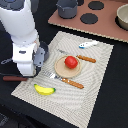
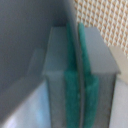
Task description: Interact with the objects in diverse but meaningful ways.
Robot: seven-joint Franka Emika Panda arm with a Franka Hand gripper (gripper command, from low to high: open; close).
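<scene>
1. The wrist view shows the tool with its two green pads closed on the thin grey wall of the pan, so it is holding the pan.
2. In the exterior view the arm's white body hides the tool, which sits low over the grey frying pan at the placemat's edge on that view's left.
3. Risk: descending closed, the tool would likely strike the pan's rim and shove it rather than grasp it.
4. Risk: a sideways sweep could catch the brown-handled utensil lying on the dark tabletop just beside the arm.
5. The yellow banana lies near the tool, on the mat.
6. The red tomato rests on a round wooden plate, farther toward the exterior view's right.
7. The white fish-shaped piece lies well apart, beyond the plate.
</scene>
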